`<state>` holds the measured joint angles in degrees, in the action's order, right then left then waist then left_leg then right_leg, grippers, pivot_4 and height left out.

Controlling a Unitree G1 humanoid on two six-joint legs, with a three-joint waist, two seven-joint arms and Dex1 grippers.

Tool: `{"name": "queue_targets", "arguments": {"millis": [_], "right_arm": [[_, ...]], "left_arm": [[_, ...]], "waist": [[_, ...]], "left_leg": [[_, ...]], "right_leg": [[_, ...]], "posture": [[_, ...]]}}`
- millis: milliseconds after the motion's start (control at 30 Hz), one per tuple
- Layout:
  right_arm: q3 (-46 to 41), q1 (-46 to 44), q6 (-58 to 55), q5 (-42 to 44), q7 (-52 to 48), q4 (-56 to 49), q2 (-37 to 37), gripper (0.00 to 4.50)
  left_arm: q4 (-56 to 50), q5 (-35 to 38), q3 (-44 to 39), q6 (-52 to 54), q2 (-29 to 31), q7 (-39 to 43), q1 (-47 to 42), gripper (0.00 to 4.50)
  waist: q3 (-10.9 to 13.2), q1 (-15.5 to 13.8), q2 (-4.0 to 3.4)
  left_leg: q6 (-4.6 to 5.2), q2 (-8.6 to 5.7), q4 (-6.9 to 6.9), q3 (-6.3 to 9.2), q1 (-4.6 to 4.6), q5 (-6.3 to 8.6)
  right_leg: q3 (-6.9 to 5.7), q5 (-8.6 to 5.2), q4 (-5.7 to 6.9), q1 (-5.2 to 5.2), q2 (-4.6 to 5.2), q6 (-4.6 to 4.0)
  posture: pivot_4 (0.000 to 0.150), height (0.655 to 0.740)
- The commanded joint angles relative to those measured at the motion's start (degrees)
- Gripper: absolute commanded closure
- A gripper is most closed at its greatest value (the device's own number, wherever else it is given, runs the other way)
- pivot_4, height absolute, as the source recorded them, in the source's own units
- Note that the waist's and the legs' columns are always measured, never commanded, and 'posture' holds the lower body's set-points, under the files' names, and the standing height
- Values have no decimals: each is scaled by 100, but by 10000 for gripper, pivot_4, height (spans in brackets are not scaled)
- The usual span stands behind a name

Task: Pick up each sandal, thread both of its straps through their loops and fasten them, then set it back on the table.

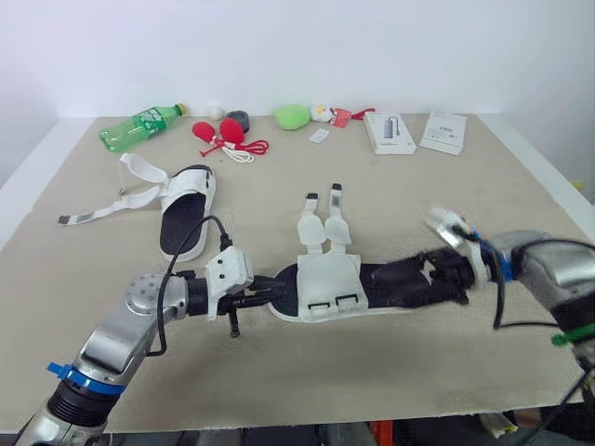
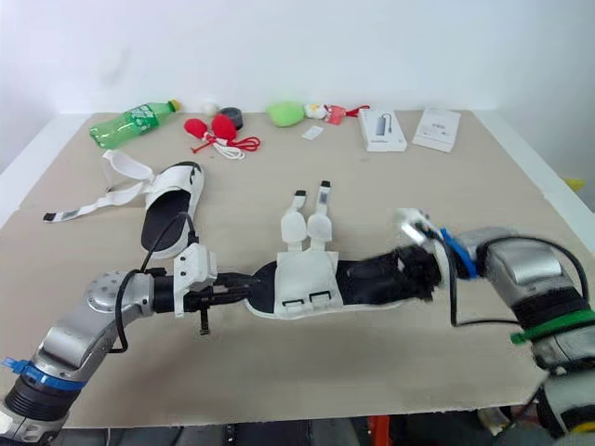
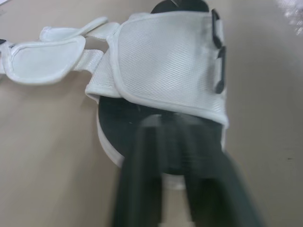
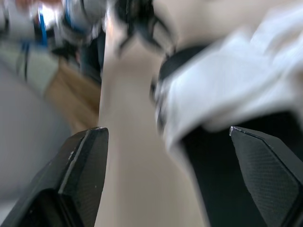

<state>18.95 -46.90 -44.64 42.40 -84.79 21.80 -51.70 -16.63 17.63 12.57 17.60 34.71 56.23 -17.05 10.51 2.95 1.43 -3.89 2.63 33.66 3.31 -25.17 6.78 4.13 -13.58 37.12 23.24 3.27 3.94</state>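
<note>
Nearest, on the beige table [image 1: 390, 372], the left gripper [image 1: 268, 295] pinches its black fingers nearly closed on the toe rim of the near sandal [image 1: 330, 279]: white mesh upper, black footbed, both rounded straps lying loose. The right gripper [image 4: 166, 131] spreads wide around its heel. Farther left lies the second sandal [image 1: 186, 218], straps trailing; beyond, a green plastic bottle [image 1: 139, 125].
</note>
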Motion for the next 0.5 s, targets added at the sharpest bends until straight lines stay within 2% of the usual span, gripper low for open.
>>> {"name": "queue_targets", "arguments": {"millis": [33, 233, 367, 500], "right_arm": [[-283, -683, -649, -495, 987, 983, 582, 0], [-686, -1717, -571, -1296, 2033, 2755, 1555, 0], [-927, -2217, -381, -1707, 2231, 3801, 1883, 0], [-1022, -2455, -190, -2142, 2217, 4409, 2118, 0]], "left_arm": [[114, -205, 148, -340, 33, 231, -189, 44293], [341, -480, 335, -667, 73, 505, -404, 44293], [396, -557, 342, -742, 32, 548, -449, 44293], [359, -592, 317, -731, 7, 546, -472, 44293]], "waist": [[0, -15, 0], [2, -36, -4], [3, -33, -5], [3, -19, -6]], "left_leg": [[0, 0, 1, 0, -1, 0], [0, -2, -3, 2, -21, 0], [4, -4, -11, 4, -30, 3], [6, 0, -14, 6, -29, 4]], "right_leg": [[0, 1, 0, 1, -1, 0], [2, -3, 0, 13, -4, 10], [4, 6, 0, 18, -5, 36], [3, 2, 1, 18, -14, 39]], "posture": [[1500, 7400], [1500, 7400], [1500, 7400], [1500, 7400]]}}
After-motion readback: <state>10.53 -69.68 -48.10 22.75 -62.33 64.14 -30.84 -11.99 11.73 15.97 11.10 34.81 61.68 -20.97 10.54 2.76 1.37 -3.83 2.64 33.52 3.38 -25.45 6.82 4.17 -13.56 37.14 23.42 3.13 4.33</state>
